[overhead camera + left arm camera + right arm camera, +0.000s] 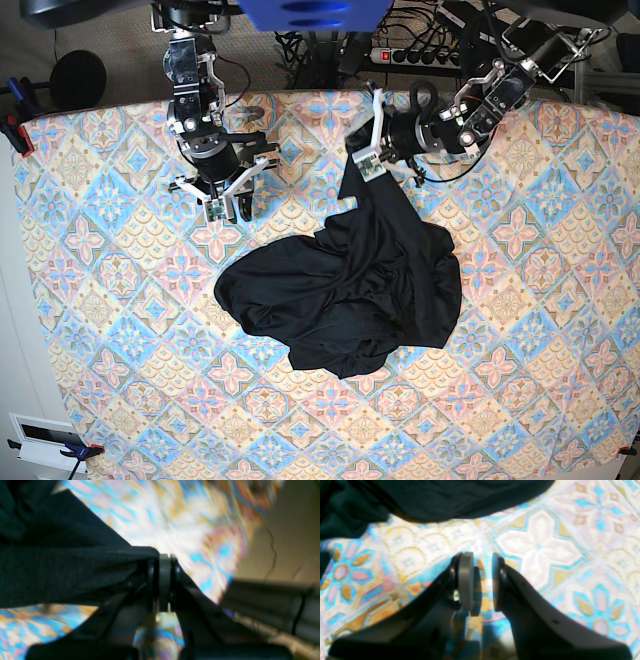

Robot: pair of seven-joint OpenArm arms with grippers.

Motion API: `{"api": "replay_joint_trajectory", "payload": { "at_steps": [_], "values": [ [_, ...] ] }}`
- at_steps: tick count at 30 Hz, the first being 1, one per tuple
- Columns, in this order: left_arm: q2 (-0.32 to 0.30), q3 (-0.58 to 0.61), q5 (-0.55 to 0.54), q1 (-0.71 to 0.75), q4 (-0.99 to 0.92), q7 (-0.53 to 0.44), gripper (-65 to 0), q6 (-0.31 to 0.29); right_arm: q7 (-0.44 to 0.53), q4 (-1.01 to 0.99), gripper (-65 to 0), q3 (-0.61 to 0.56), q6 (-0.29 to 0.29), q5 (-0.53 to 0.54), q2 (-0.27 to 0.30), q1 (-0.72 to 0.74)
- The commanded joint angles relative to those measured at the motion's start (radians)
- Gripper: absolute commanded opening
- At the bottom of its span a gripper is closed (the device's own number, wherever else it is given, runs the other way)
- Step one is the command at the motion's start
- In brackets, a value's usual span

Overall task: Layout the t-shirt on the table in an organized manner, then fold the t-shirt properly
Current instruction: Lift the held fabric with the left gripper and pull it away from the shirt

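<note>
The black t-shirt (340, 290) lies crumpled in a heap in the middle of the patterned table (120, 300). One strip of it is pulled up and back toward the far edge. My left gripper (366, 160) holds that strip. In the left wrist view the left gripper (165, 557) is shut on a taut fold of the t-shirt (62, 575). My right gripper (226, 212) hovers over bare table just behind the heap's left part. In the right wrist view the right gripper (481, 562) is open by a narrow gap with nothing in it. The t-shirt (445, 497) lies ahead of it.
Behind the table's far edge lie a power strip and cables (420, 50). Clamps (15, 135) grip the cloth at the left edge. In the left wrist view the table's edge and a grey bar (270, 600) show at the right.
</note>
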Motion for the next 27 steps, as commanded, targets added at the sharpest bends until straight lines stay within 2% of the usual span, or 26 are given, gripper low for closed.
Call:
{"api": "replay_joint_trajectory", "payload": {
  "at_steps": [1,4,11,15,21,27],
  "values": [
    [-0.036,0.008,-0.015,-0.011,0.032,-0.021,-65.0,-0.017,0.027,0.017,-53.3,0.008,0.001,0.009,0.002,0.008],
    [-0.097,0.026,-0.015,0.000,0.056,-0.026,-65.0,-0.040,0.027,0.017,-53.3,0.018,0.001,0.009,0.002,0.008],
    [-0.209,-0.009,-0.021,0.070,0.152,-0.030,-65.0,-0.041,0.027,0.017,-53.3,0.018,0.001,0.011,0.002,0.008],
    [-0.240,-0.164,-0.021,0.181,0.204,-0.030,-65.0,-0.041,0.027,0.017,-53.3,0.018,0.001,0.011,0.002,0.008],
    [-0.235,-0.471,-0.021,0.345,0.205,-0.030,-65.0,-0.041,0.027,0.017,-53.3,0.032,0.001,0.011,0.002,0.008],
    [-0.212,-0.661,-0.018,0.439,0.205,-0.027,-65.0,-0.041,0.022,0.017,-53.3,0.052,0.001,0.011,0.000,0.009]
  ]
}}
